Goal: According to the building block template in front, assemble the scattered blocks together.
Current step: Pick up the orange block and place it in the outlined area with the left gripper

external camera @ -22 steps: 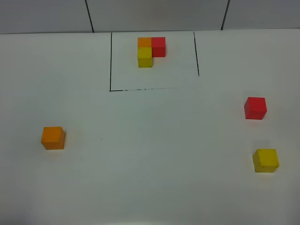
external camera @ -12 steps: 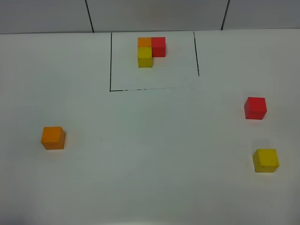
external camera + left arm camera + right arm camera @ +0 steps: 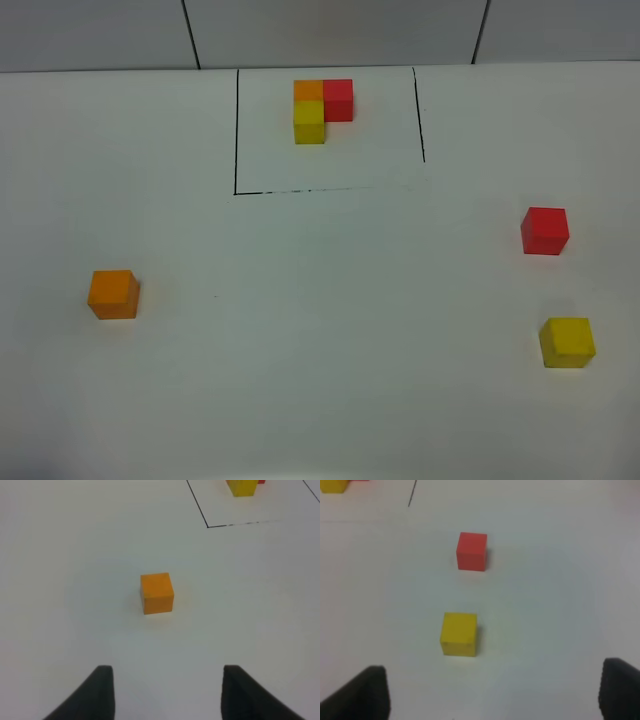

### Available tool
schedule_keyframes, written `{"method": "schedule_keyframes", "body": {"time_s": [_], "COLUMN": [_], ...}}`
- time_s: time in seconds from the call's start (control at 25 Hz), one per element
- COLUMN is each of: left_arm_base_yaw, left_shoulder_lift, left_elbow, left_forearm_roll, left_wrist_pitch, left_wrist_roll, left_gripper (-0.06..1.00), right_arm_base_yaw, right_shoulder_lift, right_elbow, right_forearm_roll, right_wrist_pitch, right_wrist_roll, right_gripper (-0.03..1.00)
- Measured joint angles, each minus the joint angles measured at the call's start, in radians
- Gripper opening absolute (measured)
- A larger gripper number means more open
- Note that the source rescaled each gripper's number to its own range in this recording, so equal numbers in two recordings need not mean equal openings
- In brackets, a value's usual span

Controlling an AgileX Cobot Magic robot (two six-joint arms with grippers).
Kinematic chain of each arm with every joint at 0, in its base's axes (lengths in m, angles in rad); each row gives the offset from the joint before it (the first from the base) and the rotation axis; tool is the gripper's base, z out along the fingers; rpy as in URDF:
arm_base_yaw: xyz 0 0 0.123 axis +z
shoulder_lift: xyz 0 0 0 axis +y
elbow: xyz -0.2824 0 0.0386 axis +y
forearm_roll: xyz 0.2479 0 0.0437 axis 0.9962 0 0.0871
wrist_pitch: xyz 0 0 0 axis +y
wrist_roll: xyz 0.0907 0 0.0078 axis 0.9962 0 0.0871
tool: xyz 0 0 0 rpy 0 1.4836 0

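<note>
A white table (image 3: pixel 320 400) fills the exterior view. At its upper middle, a thin black rectangle (image 3: pixel 236 130) drawn on the surface frames the building block template (image 3: pixel 322 108). The template is an L of three touching cubes, with orange at the corner, red to its right and yellow below it.

The loose pieces lie well apart from one another. The orange cube (image 3: pixel 113 294) sits at the left edge, a little below mid-height. The red cube (image 3: pixel 545 230) sits at the right, and the yellow cube (image 3: pixel 567 342) is below it at the lower right.

Neither arm shows in the exterior view. The left gripper (image 3: pixel 168 675) has its jaws apart by a moderate gap and holds nothing. The orange cube lies straight ahead of it, roughly in line with that gap, its faces close to square to the jaws. Nothing sits between them, so this looks like the left arm's pick.

The right gripper (image 3: pixel 496 669) is spread much wider and is also empty. The yellow cube is the nearer one ahead of it, with the red cube beyond. A reach for the red one would probably have to pass over or beside the yellow. Being cubes, none has a long axis to line up with.
</note>
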Motion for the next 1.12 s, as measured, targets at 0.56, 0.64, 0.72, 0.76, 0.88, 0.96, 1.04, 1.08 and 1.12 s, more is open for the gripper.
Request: {"method": "schedule_keyframes", "body": {"time_s": [0.56, 0.64, 0.72, 0.76, 0.88, 0.96, 1.04, 1.08, 1.12], "left_arm_base_yaw": [0.0, 0.0, 0.0, 0.0, 0.0, 0.0, 0.0, 0.0, 0.0], "left_shoulder_lift": [0.0, 0.0, 0.001, 0.005, 0.045, 0.092, 0.161, 0.193, 0.235], "left_elbow": [0.0, 0.0, 0.0, 0.0, 0.0, -0.001, -0.009, -0.014, -0.02], "left_forearm_roll": [0.0, 0.0, 0.0, 0.0, 0.0, 0.0, 0.0, 0.0, 0.001], "left_wrist_pitch": [0.0, 0.0, 0.0, 0.0, 0.0, -0.001, -0.023, -0.051, -0.09], "left_wrist_roll": [0.0, 0.0, 0.0, 0.0, 0.0, 0.008, 0.02, 0.024, 0.026], "left_gripper": [0.1, 0.1, 0.1, 0.11, 0.19, 0.3, 0.44, 0.53, 0.62], "right_arm_base_yaw": [0.0, 0.0, 0.0, 0.0, 0.0, 0.0, 0.0, 0.0, 0.0], "right_shoulder_lift": [0.0, 0.0, 0.0, 0.0, 0.0, 0.0, 0.0, 0.0, 0.0], "right_elbow": [0.0, 0.0, 0.0, 0.0, 0.0, 0.0, 0.0, 0.0, 0.0], "right_forearm_roll": [0.0, 0.0, 0.0, 0.0, 0.0, 0.0, 0.0, 0.0, 0.0], "right_wrist_pitch": [0.0, 0.0, 0.0, 0.0, 0.0, 0.0, 0.0, 0.0, 0.0], "right_wrist_roll": [0.0, 0.0, 0.0, 0.0, 0.0, 0.0, 0.0, 0.0, 0.0], "right_gripper": [0.78, 0.78, 0.78, 0.78, 0.78, 0.78, 0.78, 0.78, 0.78]}}
